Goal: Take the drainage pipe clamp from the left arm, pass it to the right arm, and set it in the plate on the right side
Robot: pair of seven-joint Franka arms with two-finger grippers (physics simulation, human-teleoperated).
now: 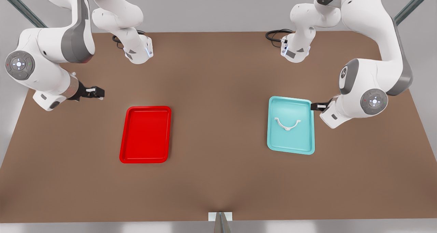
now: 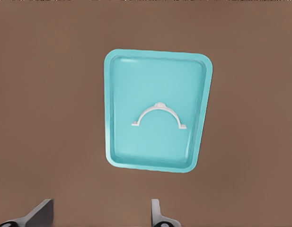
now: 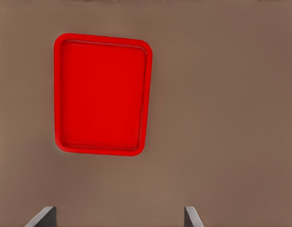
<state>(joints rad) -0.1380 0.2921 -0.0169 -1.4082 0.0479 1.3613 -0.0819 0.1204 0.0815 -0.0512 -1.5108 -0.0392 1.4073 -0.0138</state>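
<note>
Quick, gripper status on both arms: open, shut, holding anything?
Left gripper: open, holding nothing, beside the teal tray where the clamp lies.
Right gripper: open, holding nothing, near the red plate.

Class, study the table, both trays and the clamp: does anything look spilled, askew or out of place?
Nothing stands out. The drainage pipe clamp lies inside the teal tray, the red plate is bare, and both trays sit flat on the table.

White arms (image 1: pixel 368 18), grey segments, black hands.
</note>
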